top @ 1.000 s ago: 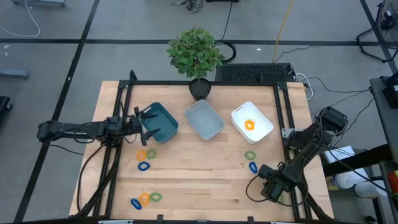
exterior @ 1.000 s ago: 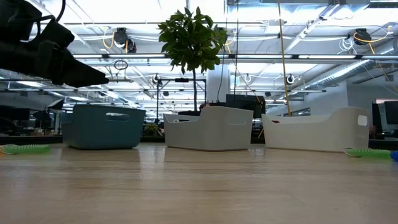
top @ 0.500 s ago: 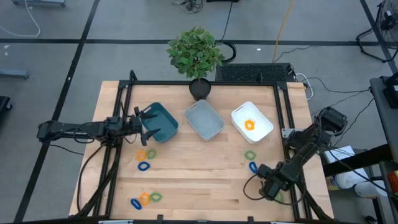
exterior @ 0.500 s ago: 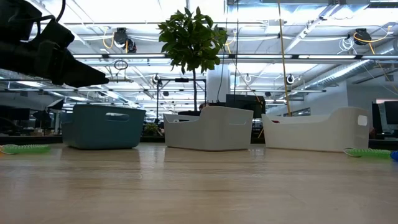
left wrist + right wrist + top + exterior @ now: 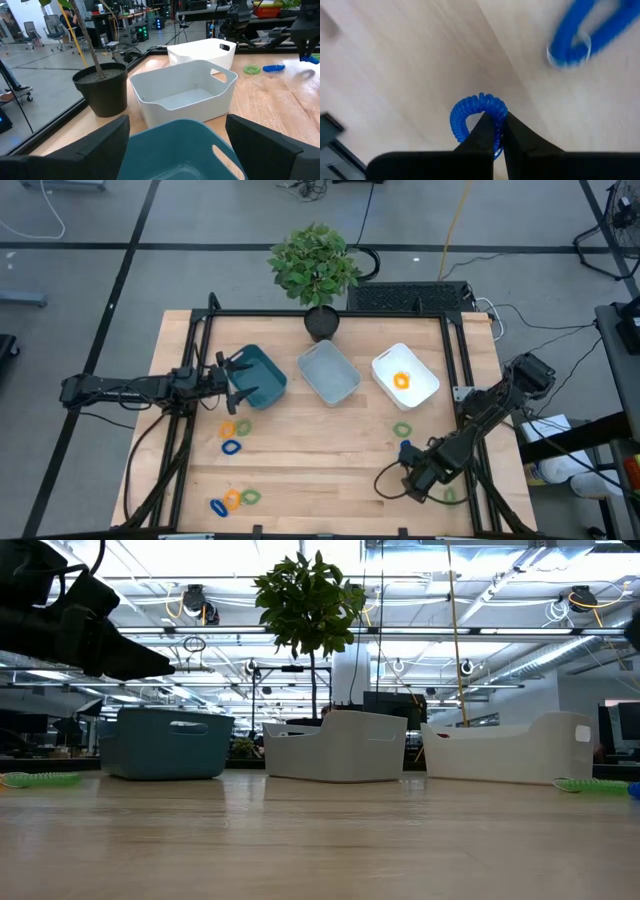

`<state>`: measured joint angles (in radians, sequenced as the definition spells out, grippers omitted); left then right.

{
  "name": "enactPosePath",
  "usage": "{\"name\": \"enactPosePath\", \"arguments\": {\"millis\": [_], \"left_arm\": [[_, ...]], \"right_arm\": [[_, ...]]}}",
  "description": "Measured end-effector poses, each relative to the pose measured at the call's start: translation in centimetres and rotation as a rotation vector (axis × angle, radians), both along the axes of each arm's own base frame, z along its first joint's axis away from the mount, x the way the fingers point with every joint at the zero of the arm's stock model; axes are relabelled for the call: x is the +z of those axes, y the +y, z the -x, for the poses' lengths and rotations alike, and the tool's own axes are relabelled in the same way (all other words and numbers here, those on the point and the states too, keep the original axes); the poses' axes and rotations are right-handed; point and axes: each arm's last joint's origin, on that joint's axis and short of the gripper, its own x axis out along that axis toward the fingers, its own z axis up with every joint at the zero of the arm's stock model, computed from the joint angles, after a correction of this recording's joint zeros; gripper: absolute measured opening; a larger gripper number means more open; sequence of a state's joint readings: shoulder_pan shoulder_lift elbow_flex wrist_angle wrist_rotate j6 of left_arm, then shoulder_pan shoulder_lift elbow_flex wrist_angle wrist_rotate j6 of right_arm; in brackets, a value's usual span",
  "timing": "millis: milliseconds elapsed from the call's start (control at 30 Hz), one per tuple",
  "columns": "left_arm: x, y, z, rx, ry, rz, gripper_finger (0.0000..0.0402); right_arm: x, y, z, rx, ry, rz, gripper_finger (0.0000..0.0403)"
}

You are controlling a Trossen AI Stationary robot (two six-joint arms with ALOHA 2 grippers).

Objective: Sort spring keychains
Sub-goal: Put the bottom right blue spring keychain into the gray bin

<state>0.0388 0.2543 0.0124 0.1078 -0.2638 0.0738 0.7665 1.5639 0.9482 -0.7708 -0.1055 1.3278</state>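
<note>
my right gripper [image 5: 494,131] clamps a blue coiled plastic keychain [image 5: 470,112]; left gripper [image 5: 175,145] gapes over the teal plastic bin [image 5: 187,150].

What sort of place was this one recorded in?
Probably a robotics lab or workshop in an open industrial hall: a wooden table in a black frame on a concrete floor, exposed ceiling ducts and lights in the low view, and desks with office chairs behind.

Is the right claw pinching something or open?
Shut. The right gripper has its fingers pinched on a blue keychain, held above the table.
</note>
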Motion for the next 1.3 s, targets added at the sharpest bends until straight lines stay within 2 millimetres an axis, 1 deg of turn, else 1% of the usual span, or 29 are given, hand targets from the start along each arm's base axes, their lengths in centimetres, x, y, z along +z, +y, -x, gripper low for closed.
{"name": "enactPosePath", "arguments": {"millis": [200, 467, 667, 933, 1100, 1300], "left_arm": [[0.0, 0.0, 0.0, 0.0, 0.0, 0.0, 0.0335], [0.0, 0.0, 0.0, 0.0, 0.0, 0.0, 0.0335], [0.0, 0.0, 0.0, 0.0, 0.0, 0.0, 0.0335], [0.0, 0.0, 0.0, 0.0, 0.0, 0.0, 0.0335], [0.0, 0.0, 0.0, 0.0, 0.0, 0.0, 0.0335], [0.0, 0.0, 0.0, 0.0, 0.0, 0.0, 0.0335]], "right_arm": [[2.0, -0.5, -2.3, 0.052, -0.069, -0.03, 0.0], [5.5, -1.9, -4.8, 0.122, -0.116, -0.029, 0.0], [7.8, -3.7, -6.1, 0.173, -0.126, 0.017, 0.0], [10.1, -6.4, -7.9, 0.242, -0.177, 0.055, 0.0], [11.4, -8.0, -9.5, 0.29, -0.185, 0.096, 0.0], [13.6, -9.3, -11.7, 0.337, -0.207, 0.106, 0.0]]}}
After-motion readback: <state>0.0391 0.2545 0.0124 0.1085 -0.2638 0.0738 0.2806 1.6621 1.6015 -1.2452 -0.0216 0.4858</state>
